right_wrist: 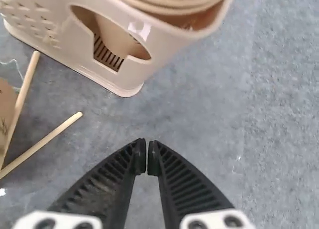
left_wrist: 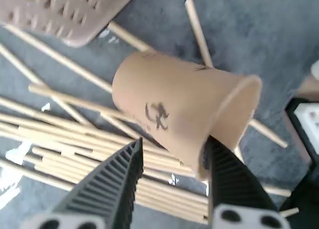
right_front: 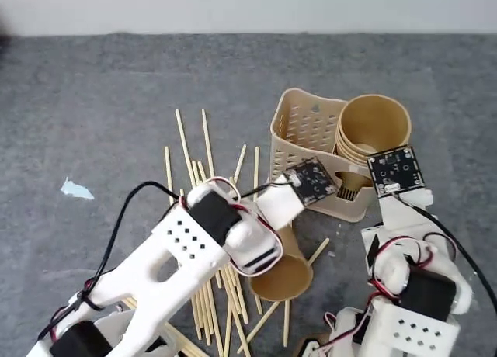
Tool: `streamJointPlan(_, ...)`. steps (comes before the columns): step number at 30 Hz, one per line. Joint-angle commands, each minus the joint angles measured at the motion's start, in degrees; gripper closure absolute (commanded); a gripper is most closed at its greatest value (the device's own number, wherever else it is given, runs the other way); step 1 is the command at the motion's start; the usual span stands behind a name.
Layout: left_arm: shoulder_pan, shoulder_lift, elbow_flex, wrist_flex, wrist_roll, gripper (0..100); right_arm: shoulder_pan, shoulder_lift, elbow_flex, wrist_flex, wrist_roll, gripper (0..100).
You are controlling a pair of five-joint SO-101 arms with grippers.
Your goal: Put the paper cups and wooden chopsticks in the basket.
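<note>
A brown paper cup (left_wrist: pixel 174 104) lies on its side on scattered wooden chopsticks (left_wrist: pixel 75 154). My left gripper (left_wrist: pixel 172 149) is part open at its mouth, fingers around the rim. From above, that cup (right_front: pixel 286 275) lies just in front of the beige basket (right_front: pixel 307 128), half under the left wrist. A stack of paper cups (right_front: pixel 374 124) stands in the basket's right end. Many chopsticks (right_front: pixel 206 295) lie on the grey table to the left of the basket. My right gripper (right_wrist: pixel 146 157) hangs shut and empty over bare table, close to the basket (right_wrist: pixel 60 30).
The right arm (right_front: pixel 411 287) stands at the front right, close to the basket's corner. A small pale scrap (right_front: pixel 76 189) lies far left. Two chopsticks (right_wrist: pixel 40 139) lie near the basket's base. Grey table stretches open behind and to the right of the basket.
</note>
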Motion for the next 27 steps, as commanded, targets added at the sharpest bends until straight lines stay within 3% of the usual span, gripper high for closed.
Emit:
streamJointPlan(1, 0.3, -1.8, -1.8, -3.2, 1.1, 81, 1.5, 0.5, -0.9, -1.2, 1.0, 95.8)
streamJointPlan(7, 0.3, -1.8, 5.2, -11.1, 1.0, 82, 3.7, 0.5, -0.9, -1.2, 3.7, 95.8)
streamJointPlan(14, 0.3, -2.2, 7.0, -13.5, 0.5, 98, 7.5, 0.4, -0.9, -3.2, 3.5, 95.9)
streamJointPlan(20, 0.4, -2.2, -2.4, -4.2, 0.5, 99, 14.5, 0.4, -1.0, -4.9, 3.3, 95.8)
streamJointPlan(27, 0.5, -2.2, -24.0, 9.5, 0.5, 99, 20.3, 0.4, -1.0, -4.9, 3.3, 95.8)
